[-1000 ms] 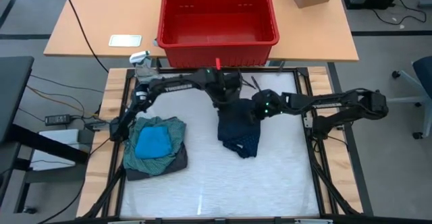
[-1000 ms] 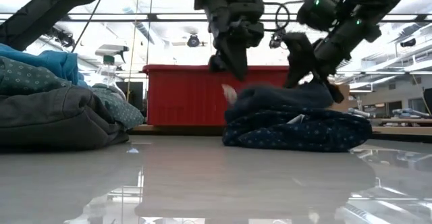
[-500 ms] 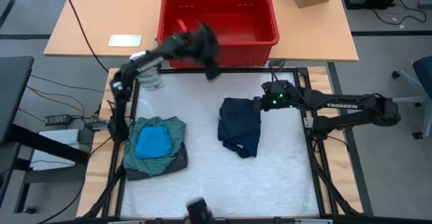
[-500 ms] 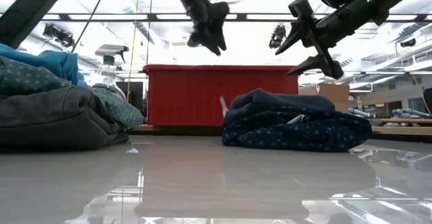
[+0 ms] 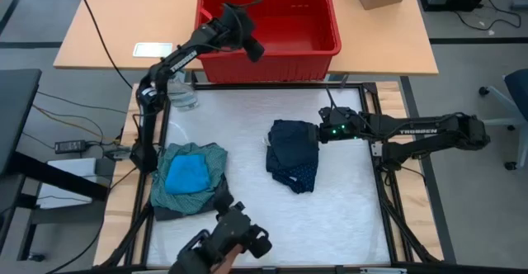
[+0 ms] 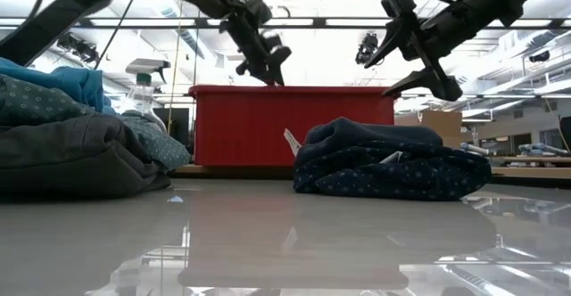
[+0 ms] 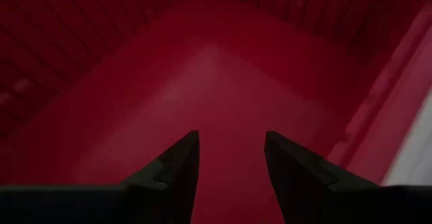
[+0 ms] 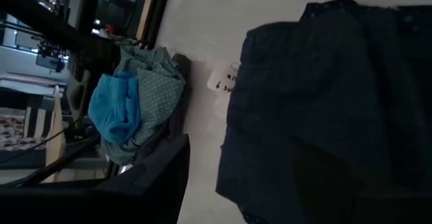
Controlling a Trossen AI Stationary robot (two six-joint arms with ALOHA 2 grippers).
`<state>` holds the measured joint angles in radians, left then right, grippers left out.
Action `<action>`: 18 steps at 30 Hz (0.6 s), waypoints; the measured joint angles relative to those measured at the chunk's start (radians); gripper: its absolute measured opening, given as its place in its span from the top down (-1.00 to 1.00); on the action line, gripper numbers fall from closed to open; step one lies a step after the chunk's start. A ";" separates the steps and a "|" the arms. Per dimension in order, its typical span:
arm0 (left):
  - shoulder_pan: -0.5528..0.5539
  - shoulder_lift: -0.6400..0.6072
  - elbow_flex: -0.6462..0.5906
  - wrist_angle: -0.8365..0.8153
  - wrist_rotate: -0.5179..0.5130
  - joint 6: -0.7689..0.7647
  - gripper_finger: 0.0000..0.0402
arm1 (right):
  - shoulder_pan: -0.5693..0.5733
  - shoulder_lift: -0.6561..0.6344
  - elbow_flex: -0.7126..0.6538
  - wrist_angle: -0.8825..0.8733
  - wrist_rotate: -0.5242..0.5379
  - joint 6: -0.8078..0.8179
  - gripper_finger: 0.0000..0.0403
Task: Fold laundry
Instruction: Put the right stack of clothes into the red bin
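Navy dotted piece (image 5: 293, 156) sits folded into a lumpy bundle mid-tabletop (image 5: 330, 216) — right tool (image 5: 323, 132) hovers open just beside it, left tool (image 5: 247, 39) open and empty over the red bin (image 5: 330, 47).

Navy dotted piece (image 8: 324, 96) folded on the white table (image 8: 202, 21), small white tag (image 8: 221, 81) sticking out its edge. Farther off, bright blue piece (image 8: 113, 109) piled on teal-green shirt (image 8: 156, 82).

Both arms are matte black with chunky joints. The right arm (image 5: 429, 130) has white TROSSEN lettering and a small green light near the wrist. Left gripper (image 7: 229, 163) fingers are dark, tapered wedges.
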<state>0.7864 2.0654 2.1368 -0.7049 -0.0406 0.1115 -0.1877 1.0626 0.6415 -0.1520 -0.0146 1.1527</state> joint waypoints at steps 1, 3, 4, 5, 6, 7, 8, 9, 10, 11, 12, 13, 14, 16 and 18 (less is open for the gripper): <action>0.001 0.012 -0.001 -0.011 0.000 0.014 0.15 | 0.007 0.000 0.000 0.000 0.003 0.005 -0.21; -0.002 0.030 -0.001 -0.020 0.000 0.025 0.15 | 0.022 0.000 0.000 -0.002 0.009 0.012 -0.21; -0.004 0.033 -0.001 -0.024 0.006 0.026 0.15 | 0.029 0.000 0.000 -0.003 0.016 0.017 -0.21; -0.010 0.035 0.002 -0.036 0.020 0.026 0.15 | 0.038 0.000 0.000 -0.006 0.025 0.022 -0.21; -0.015 0.035 0.003 -0.044 0.042 0.027 0.15 | 0.044 0.000 0.000 -0.010 0.033 0.024 -0.21; -0.022 0.035 0.004 -0.049 0.057 0.028 0.15 | 0.049 0.000 0.000 -0.009 0.042 0.024 -0.21; -0.031 0.035 0.004 -0.055 0.066 0.028 0.15 | 0.054 0.000 0.000 -0.008 0.049 0.025 -0.21; -0.041 0.035 0.005 -0.068 0.081 0.028 0.15 | 0.056 0.000 0.000 -0.008 0.052 0.026 -0.21; -0.051 0.034 0.005 -0.086 0.097 0.028 0.15 | 0.057 0.000 0.000 -0.009 0.055 0.027 -0.21; -0.065 0.033 0.005 -0.109 0.108 0.029 0.15 | 0.057 0.000 0.000 -0.009 0.059 0.027 -0.21; -0.080 0.033 0.004 -0.137 0.122 0.029 0.15 | 0.057 0.000 0.000 -0.009 0.064 0.027 -0.21; -0.097 0.033 0.003 -0.164 0.139 0.030 0.15 | 0.057 0.000 0.000 -0.008 0.067 0.027 -0.21; -0.113 0.035 0.001 -0.189 0.152 0.032 0.15 | 0.057 0.000 0.000 -0.008 0.068 0.027 -0.21; -0.143 0.039 -0.002 -0.230 0.166 0.043 0.15 | 0.057 0.000 0.000 -0.008 0.068 0.026 -0.21; -0.172 0.037 -0.001 -0.258 0.167 0.066 0.15 | 0.057 0.000 0.000 -0.008 0.068 0.027 -0.21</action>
<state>0.6142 2.1028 2.1359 -0.9630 0.1260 0.1779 -0.1310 1.0626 0.6415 -0.1600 0.0536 1.1793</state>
